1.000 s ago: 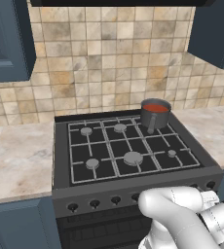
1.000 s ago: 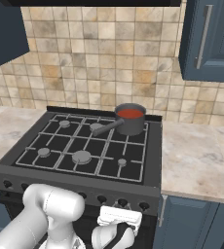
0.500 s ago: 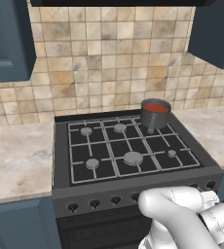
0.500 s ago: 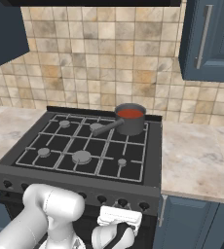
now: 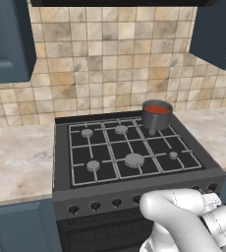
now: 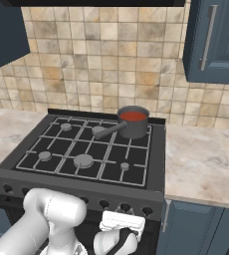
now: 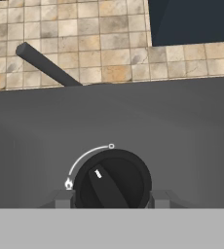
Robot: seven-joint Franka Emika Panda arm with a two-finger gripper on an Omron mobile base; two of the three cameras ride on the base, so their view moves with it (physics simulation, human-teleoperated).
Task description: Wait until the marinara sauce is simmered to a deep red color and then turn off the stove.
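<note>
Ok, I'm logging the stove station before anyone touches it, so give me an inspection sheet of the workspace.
Surface: marble-look counter on both sides of the stove.
Job's things: marinara sauce red, in a grey saucepan on the back right burner; knob pointer tilted between the flame mark and the off circle.
Clutter: nothing seen.
Grippers: gripper closed on the knob, low at the stove front.
Cables: nothing seen.
Surroundings: beige tile backsplash, blue cabinets.
</note>
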